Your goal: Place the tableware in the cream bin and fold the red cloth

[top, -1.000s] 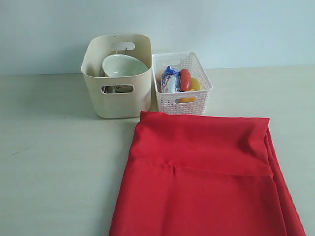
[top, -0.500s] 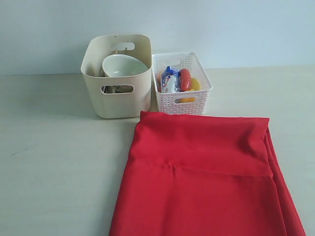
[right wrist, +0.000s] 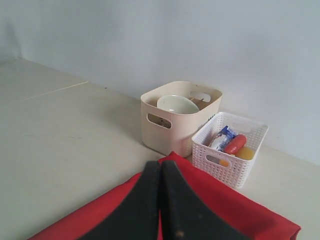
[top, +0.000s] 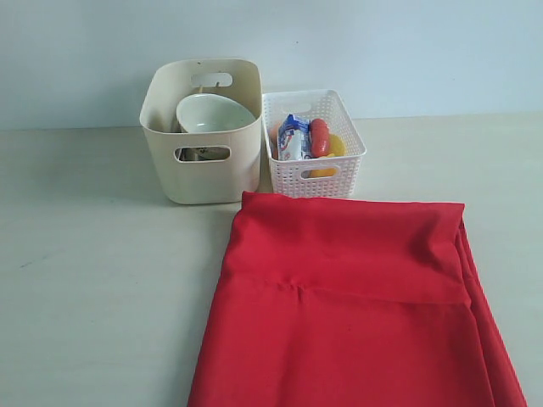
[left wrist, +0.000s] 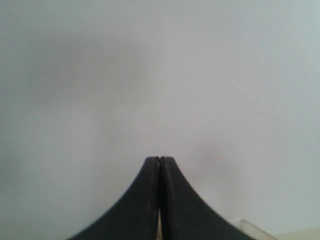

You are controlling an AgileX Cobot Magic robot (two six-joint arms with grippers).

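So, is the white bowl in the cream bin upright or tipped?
Tipped. The white bowl leans inside the cream bin, its mouth turned toward the exterior camera, so its inside shows.

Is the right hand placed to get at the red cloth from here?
Probably yes: the red cloth lies bare just below and ahead of the shut right hand, with nothing between them.

This looks like a staged robot test bench more than a lived-in room: a plain off-white table (top: 85, 288) runs back to a flat, pale grey-blue wall (top: 407, 51). The household props on it are set out tidily: 1 cream bin (top: 204, 185) holding a white bowl (top: 212, 114), 1 white lattice basket (top: 293, 182) of food items (top: 320, 136), and 1 red cloth (top: 348, 314) laid flat in front.
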